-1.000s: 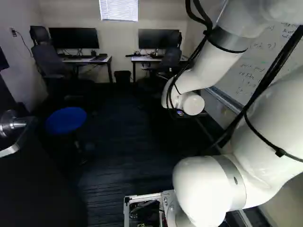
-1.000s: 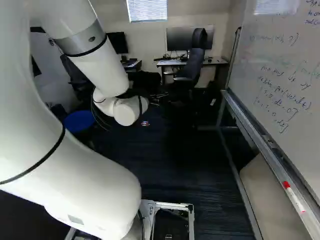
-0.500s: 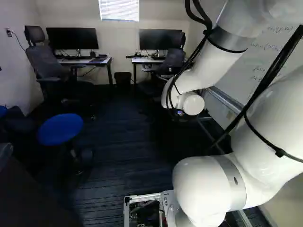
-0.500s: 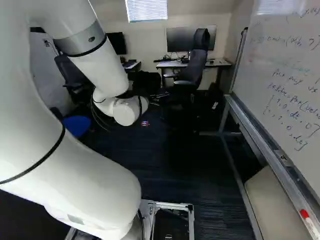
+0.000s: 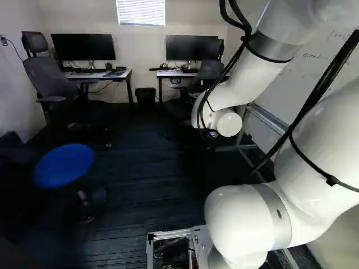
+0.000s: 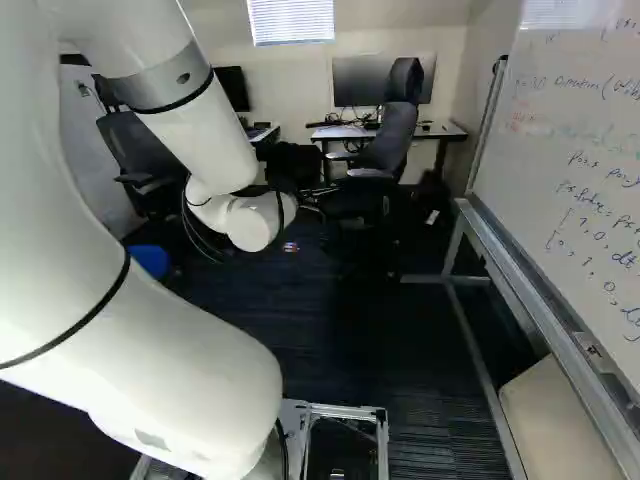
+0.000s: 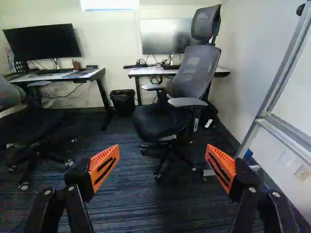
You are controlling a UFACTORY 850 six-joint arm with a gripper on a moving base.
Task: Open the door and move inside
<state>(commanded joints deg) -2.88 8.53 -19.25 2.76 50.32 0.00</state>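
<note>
Door first: no leaf or handle can be made out in these views, and the dark patch at the lower left corner of the left base view is too dim to name. What shows is the inside of a room, so the opening step looks finished and the moving in seems to be in hand, with the base probably at or past the doorway.

The gripper (image 7: pixel 162 150) has its fingers spread wide, orange pads (image 7: pixel 103 167) facing each other and nothing between them. The arm (image 5: pixel 244 84) is bent, its wrist held up over the floor (image 5: pixel 143 196).

A blue stool (image 5: pixel 64 165) stands at the left side of the floor, and a whiteboard (image 6: pixel 570 150) on a metal stand runs along the right. Ahead, an office chair (image 7: pixel 163 121) stands before the right-hand desk (image 7: pixel 141 72), with a bin (image 7: pixel 123 102) between that desk and the left one.

Next calls for a slow drive forward, the arm kept tucked and the claw left as it is. Steering should stay between stool and whiteboard stand; a wide turn could clip either, and going too far would bring the gripper to the chair.
</note>
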